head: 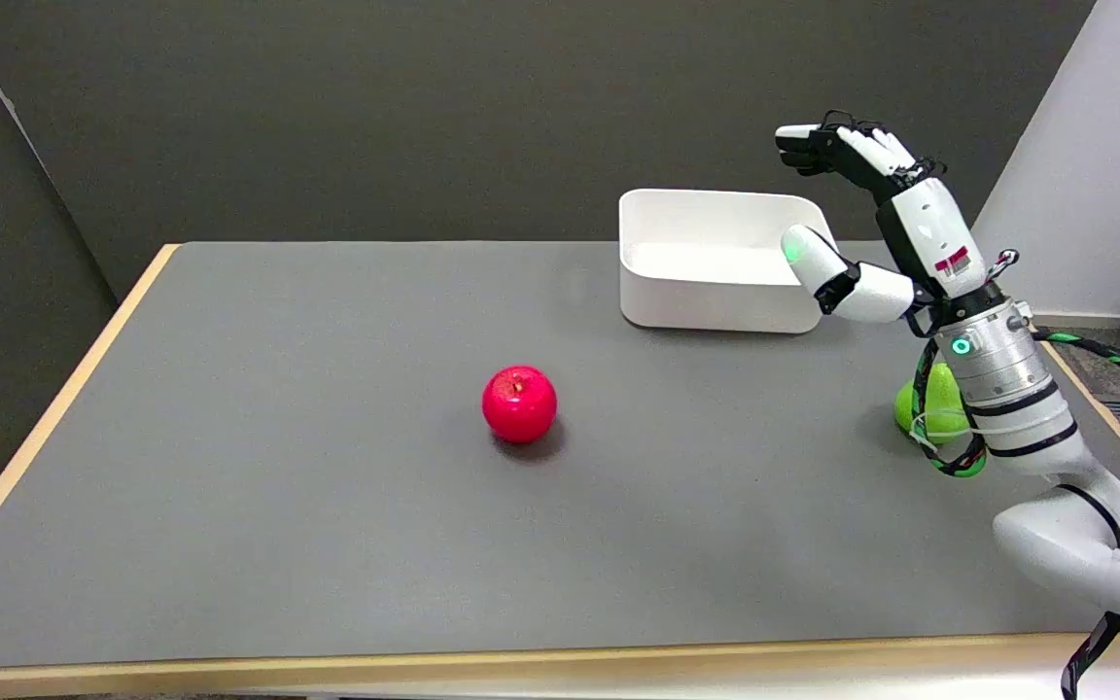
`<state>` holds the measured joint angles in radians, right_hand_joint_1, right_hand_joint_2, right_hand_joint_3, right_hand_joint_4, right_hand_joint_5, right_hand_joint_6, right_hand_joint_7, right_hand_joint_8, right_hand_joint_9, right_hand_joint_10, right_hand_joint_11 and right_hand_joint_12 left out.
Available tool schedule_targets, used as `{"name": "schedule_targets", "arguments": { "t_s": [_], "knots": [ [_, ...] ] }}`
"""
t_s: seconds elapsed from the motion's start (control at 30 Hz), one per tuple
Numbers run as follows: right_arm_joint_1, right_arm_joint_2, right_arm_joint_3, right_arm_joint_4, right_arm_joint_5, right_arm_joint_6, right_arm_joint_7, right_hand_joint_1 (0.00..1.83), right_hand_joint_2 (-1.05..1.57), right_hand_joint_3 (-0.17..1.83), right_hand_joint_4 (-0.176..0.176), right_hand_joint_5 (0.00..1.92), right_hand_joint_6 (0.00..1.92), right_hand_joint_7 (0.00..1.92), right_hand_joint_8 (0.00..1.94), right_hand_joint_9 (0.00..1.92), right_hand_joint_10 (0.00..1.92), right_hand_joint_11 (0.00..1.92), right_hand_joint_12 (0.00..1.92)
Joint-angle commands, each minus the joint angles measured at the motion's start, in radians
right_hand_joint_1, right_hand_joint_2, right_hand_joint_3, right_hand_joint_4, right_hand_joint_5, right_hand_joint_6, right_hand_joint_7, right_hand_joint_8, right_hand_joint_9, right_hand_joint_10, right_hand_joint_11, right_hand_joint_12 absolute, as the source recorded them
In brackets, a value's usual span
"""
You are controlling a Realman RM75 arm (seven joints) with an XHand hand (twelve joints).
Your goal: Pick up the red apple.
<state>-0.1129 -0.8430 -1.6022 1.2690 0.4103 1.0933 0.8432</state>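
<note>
The red apple (519,403) stands upright on the grey table (278,437), near its middle, with its stem dimple facing up. My right hand (876,209) is raised in the air at the right, well away from the apple and above the right end of the white bin. Its fingers are spread and its thumb points left; it holds nothing.
A white rectangular bin (716,261) sits at the back of the table, right of centre. A green object (929,403) lies on the table behind my right forearm, partly hidden. The table's wooden edge (45,428) runs along the left and front.
</note>
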Motion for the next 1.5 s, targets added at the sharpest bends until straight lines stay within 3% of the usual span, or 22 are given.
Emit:
{"name": "schedule_targets", "arguments": {
  "t_s": [0.03, 0.23, 0.53, 0.73, 0.93, 1.3, 1.5],
  "knots": [
    [0.002, 0.011, 0.012, 0.009, -0.013, -0.014, -0.003, 0.31, 0.75, 0.84, 0.088, 0.33, 0.62, 0.5, 0.53, 0.4, 0.98, 0.2, 1.35],
    [0.006, 0.017, 0.028, 0.039, -0.083, -0.037, -0.003, 0.32, 0.75, 0.84, 0.089, 0.33, 0.63, 0.5, 0.53, 0.4, 0.98, 0.21, 1.35],
    [0.074, 0.01, 0.018, 0.178, -0.411, -0.181, -0.003, 0.37, 0.71, 0.85, 0.089, 0.33, 0.62, 0.5, 0.52, 0.4, 0.98, 0.19, 1.34],
    [0.204, -0.014, -0.132, 0.23, -0.613, -0.279, 0.005, 0.35, 0.66, 0.94, 0.096, 0.32, 0.62, 0.47, 0.53, 0.37, 0.88, 0.17, 1.27],
    [0.351, -0.022, -0.375, 0.223, -0.672, -0.388, 0.007, 0.33, 0.62, 0.97, 0.097, 0.3, 0.6, 0.4, 0.48, 0.24, 0.71, 0.08, 1.13],
    [0.452, -0.173, -0.464, 0.165, -0.937, -0.57, 0.195, 0.34, 0.63, 0.9, 0.09, 0.27, 0.53, 0.36, 0.39, 0.2, 0.67, 0.04, 1.14],
    [0.513, -0.203, -0.545, 0.057, -0.968, -0.628, 0.275, 0.34, 0.64, 0.86, 0.09, 0.27, 0.51, 0.36, 0.37, 0.2, 0.67, 0.03, 1.16]
  ]
}}
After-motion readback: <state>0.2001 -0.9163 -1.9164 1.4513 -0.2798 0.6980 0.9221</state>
